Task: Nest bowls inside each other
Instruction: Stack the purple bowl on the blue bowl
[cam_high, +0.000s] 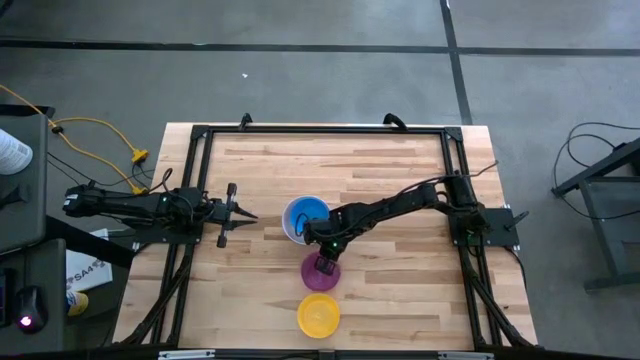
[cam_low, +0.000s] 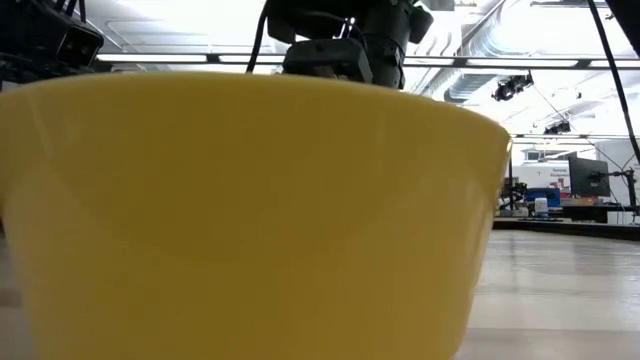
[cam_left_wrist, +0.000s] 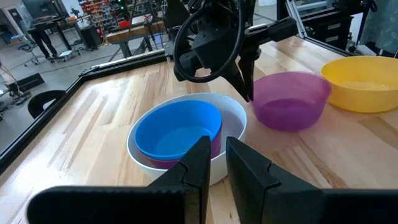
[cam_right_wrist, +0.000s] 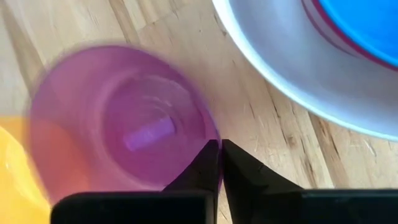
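A white bowl (cam_high: 289, 229) stands mid-table with a blue bowl (cam_high: 305, 213) nested in it. Under the blue one, a pink-red bowl's rim (cam_left_wrist: 186, 160) shows. Just nearer stands the purple bowl (cam_high: 320, 279), and nearer still the yellow bowl (cam_high: 318, 315), which fills the low view (cam_low: 250, 220). My right gripper (cam_high: 324, 263) reaches down onto the purple bowl and is shut on its rim. My left gripper (cam_high: 240, 215) waits level at the table's left, pointing at the white bowl, with a narrow gap between its fingers and nothing in it. My right gripper pinches the purple bowl's rim (cam_right_wrist: 212, 139) on the side next to the white bowl, one finger inside the bowl and one outside. The fingers (cam_left_wrist: 247, 87) come from above, slanting steeply down. The bowl's base appears to be on the table, mouth up.
A black frame rail (cam_high: 320, 130) runs round the tabletop's far edge and sides. Bare wood lies on the far half and to the right of the bowls. The white bowl's wall (cam_right_wrist: 280, 68) stands close beside the right gripper.
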